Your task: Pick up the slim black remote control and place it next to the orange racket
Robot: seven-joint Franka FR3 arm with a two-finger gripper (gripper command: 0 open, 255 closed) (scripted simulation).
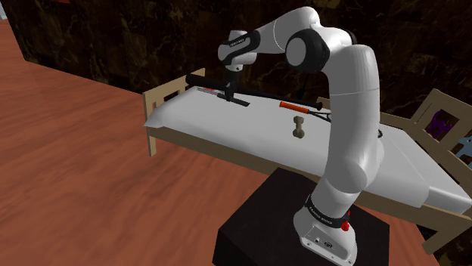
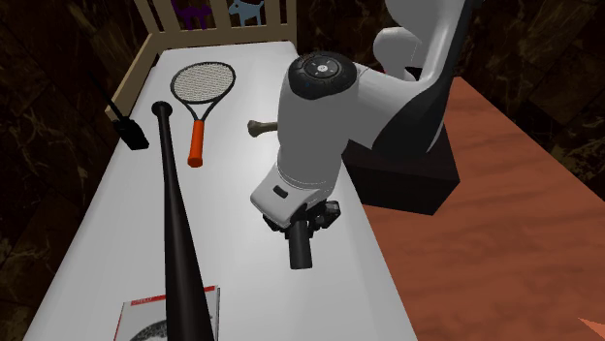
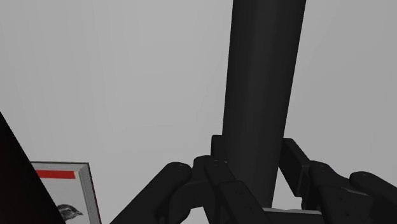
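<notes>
step: carry | jaws clamped on slim black bar-shaped remote control [image 3: 261, 95], seemingly clear of white bed [image 2: 87, 242] | next: travel to orange-handled racket [image 2: 199, 97], well apart from jaws, lower alongside

Free room by the racket [image 2: 199, 116]
Open over the bare white bed top [image 2: 238, 189] between racket and bone [image 2: 260, 127], and past the orange handle's end. Blocked on the other side by the long black bat [image 2: 175, 223] close by.

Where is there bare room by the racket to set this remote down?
Bare surface lies between the racket and the bone, and wider toward the tool holding the remote, bordered by the bat. The racket's other side is crowded: bat tip and a small black object.
</notes>
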